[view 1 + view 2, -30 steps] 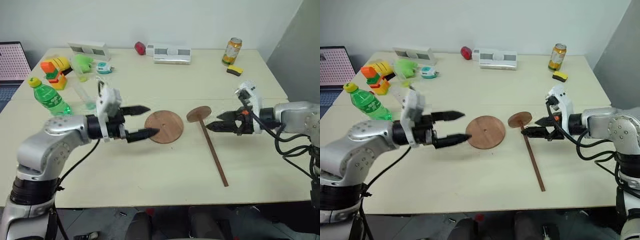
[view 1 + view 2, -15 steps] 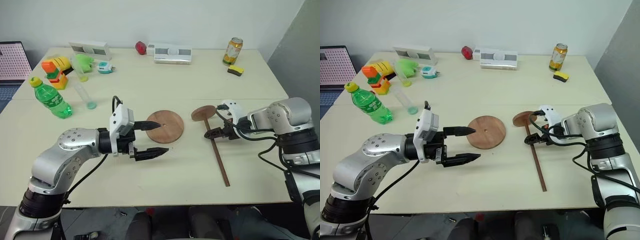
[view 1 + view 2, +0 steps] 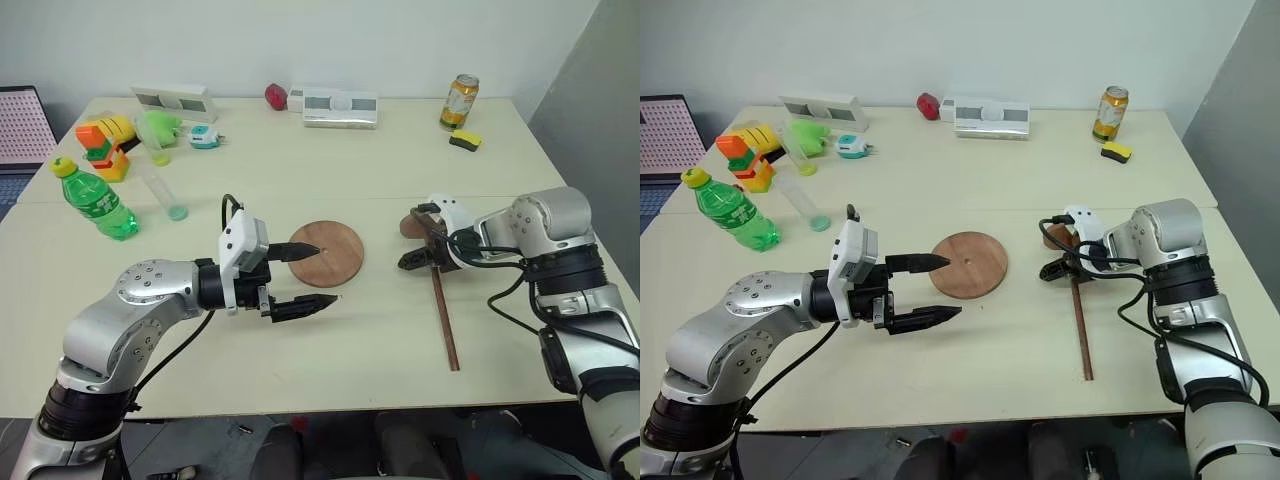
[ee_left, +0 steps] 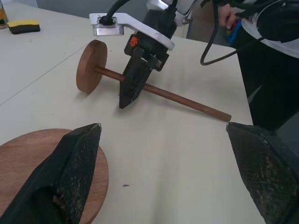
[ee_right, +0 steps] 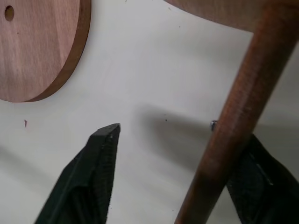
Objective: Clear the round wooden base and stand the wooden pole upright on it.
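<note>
Cream table (image 3: 330,180) carries the round wooden base (image 3: 327,254) at centre, bare, with the wooden pole (image 3: 441,310) lying flat well apart. Since a second ago the right gripper (image 3: 412,259) has dropped to straddle the rod, fingers partly open, not yet clamped. Left gripper (image 3: 318,274) hovers wide open beside the base. Green bottle (image 3: 97,200) and can (image 3: 459,102) stand clear.

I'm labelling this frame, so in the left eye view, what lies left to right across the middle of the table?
Green bottle → left tool → round wooden base → right tool → wooden pole.
</note>
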Available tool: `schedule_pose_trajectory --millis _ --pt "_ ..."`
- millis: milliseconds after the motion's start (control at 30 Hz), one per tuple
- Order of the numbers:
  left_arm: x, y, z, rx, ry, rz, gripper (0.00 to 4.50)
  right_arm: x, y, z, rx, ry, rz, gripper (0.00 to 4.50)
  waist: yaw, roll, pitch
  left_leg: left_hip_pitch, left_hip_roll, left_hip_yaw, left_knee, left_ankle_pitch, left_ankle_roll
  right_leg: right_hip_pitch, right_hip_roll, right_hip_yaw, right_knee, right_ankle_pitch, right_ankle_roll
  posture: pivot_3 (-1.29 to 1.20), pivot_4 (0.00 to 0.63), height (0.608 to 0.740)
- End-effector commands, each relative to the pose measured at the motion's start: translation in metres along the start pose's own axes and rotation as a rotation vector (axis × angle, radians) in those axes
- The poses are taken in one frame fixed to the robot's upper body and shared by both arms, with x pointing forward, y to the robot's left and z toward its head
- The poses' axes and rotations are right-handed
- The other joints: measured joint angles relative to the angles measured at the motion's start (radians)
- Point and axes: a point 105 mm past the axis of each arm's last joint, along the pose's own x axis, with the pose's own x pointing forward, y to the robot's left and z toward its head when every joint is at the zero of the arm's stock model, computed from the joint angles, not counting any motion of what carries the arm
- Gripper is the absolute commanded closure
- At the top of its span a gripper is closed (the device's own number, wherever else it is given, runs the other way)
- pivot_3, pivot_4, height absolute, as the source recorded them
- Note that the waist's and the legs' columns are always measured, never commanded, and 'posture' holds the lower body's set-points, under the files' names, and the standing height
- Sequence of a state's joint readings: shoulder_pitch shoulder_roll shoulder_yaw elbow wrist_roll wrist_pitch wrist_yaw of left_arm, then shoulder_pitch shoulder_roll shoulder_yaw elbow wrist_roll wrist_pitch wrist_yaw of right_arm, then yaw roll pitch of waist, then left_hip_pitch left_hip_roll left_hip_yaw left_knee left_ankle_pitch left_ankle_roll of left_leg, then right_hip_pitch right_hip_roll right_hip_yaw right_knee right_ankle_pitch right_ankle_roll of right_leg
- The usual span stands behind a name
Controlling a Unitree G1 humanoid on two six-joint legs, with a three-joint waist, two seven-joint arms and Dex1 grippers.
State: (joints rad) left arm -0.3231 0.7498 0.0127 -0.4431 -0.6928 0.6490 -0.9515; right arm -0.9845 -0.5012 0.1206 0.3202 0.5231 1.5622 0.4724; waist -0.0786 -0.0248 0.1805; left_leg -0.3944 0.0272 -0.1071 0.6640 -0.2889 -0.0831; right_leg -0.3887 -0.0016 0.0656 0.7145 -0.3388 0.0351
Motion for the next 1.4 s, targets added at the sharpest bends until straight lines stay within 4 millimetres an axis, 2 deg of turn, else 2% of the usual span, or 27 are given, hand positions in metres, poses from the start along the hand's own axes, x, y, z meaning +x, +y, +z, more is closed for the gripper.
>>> schedule_pose_trajectory --millis 33,167,300,433,500,600,667,733,800,867,967,1067,1233,1400 --pt "-0.002 -0.004 0.010 0.061 -0.013 -0.011 0.00 -0.004 0.000 0.004 0.007 -0.022 -0.001 2.27 -0.003 0.000 0.000 0.000 0.000 0.000 0.000 0.000 0.000 0.000 0.000 0.000 0.000 0.000 0.000 0.00 0.150 0.740" --pt "-0.001 -0.004 0.010 0.064 -0.012 -0.017 0.00 -0.003 -0.004 0.002 0.005 -0.025 -0.013 3.11 -0.003 0.000 0.000 0.000 0.000 0.000 0.000 0.000 0.000 0.000 0.000 0.000 0.000 0.000 0.000 0.00 0.150 0.740" --pt "-0.001 -0.004 0.009 0.068 -0.007 -0.025 0.00 -0.003 -0.006 0.002 0.002 -0.031 -0.021 4.26 -0.003 0.000 0.000 0.000 0.000 0.000 0.000 0.000 0.000 0.000 0.000 0.000 0.000 0.000 0.000 0.00 0.150 0.740" --pt "-0.001 -0.003 0.009 0.075 -0.005 -0.034 0.00 -0.004 -0.001 0.002 0.002 -0.040 -0.001 4.25 -0.003 0.000 0.000 -0.001 0.000 0.000 0.000 0.000 0.000 0.000 0.000 0.000 0.000 0.000 0.000 0.00 0.150 0.740" --pt "-0.001 -0.003 0.009 0.073 -0.007 -0.037 0.00 -0.009 0.007 0.010 -0.013 -0.074 0.034 4.25 -0.003 0.000 0.000 -0.001 0.000 0.000 0.000 0.000 0.000 0.000 0.000 0.000 -0.001 0.000 0.000 0.00 0.150 0.740" --pt "-0.003 0.000 0.010 0.090 -0.035 0.006 0.00 -0.025 0.044 0.040 -0.164 -0.245 0.172 4.25 -0.003 0.001 0.001 -0.001 0.000 0.000 0.000 0.000 0.000 0.000 0.000 0.000 0.000 0.000 0.000 0.00 0.150 0.740" --pt "-0.005 0.003 0.010 0.074 -0.116 0.089 0.00 -0.049 0.083 0.075 -0.280 -0.502 0.291 4.25 -0.008 0.002 0.001 -0.001 0.000 0.000 0.000 0.000 0.000 0.000 0.000 0.000 0.000 0.000 0.000 0.00 0.150 0.740" --pt "-0.009 0.006 0.008 0.056 -0.215 0.199 0.00 -0.071 0.111 0.100 -0.329 -0.720 0.352 4.25 -0.016 0.003 0.001 0.000 0.001 0.001 -0.001 0.000 0.000 -0.001 0.000 0.001 0.000 0.000 0.000 0.00 0.150 0.740" --pt "-0.012 0.002 -0.013 0.017 -0.190 0.296 0.00 -0.081 0.133 0.112 -0.422 -0.904 0.342 4.25 -0.017 0.003 0.001 0.001 0.002 0.001 -0.002 0.000 0.000 -0.001 0.000 0.002 0.000 0.000 0.000 0.00 0.150 0.740" --pt "-0.013 -0.006 -0.028 -0.052 -0.180 0.340 0.00 -0.085 0.146 0.116 -0.498 -1.022 0.328 4.25 -0.013 0.003 0.001 0.000 0.002 -0.001 -0.002 0.000 0.000 -0.001 -0.001 0.000 -0.001 0.000 0.000 0.00 0.150 0.740" --pt "-0.015 -0.016 -0.036 -0.095 -0.213 0.412 0.00 -0.083 0.152 0.124 -0.492 -1.169 0.294 4.25 0.002 0.002 0.000 0.000 0.001 -0.002 -0.001 0.000 0.000 0.000 -0.003 -0.001 -0.001 0.000 0.000 0.00 0.150 0.740" --pt "-0.017 -0.020 -0.049 -0.079 -0.208 0.505 0.00 -0.072 0.151 0.134 -0.469 -1.283 0.205 4.25 0.010 0.003 0.000 -0.001 0.000 -0.001 0.000 0.001 -0.002 0.000 -0.006 -0.001 0.001 0.000 0.001 0.00 0.150 0.740" --pt "-0.016 -0.012 -0.058 -0.046 -0.214 0.607 0.00 -0.052 0.139 0.136 -0.402 -1.319 0.125 4.25 0.019 0.003 -0.001 0.003 -0.001 0.001 -0.001 0.001 -0.002 0.001 -0.003 0.001 0.000 0.001 0.002 0.00 0.150 0.740" --pt "-0.014 -0.012 -0.057 -0.040 -0.228 0.612 0.00 -0.039 0.142 0.130 -0.340 -1.307 0.144 4.25 0.019 0.003 -0.001 0.002 0.000 0.002 -0.002 0.001 -0.002 0.000 -0.003 0.002 0.001 0.001 0.001 0.00 0.150 0.740"
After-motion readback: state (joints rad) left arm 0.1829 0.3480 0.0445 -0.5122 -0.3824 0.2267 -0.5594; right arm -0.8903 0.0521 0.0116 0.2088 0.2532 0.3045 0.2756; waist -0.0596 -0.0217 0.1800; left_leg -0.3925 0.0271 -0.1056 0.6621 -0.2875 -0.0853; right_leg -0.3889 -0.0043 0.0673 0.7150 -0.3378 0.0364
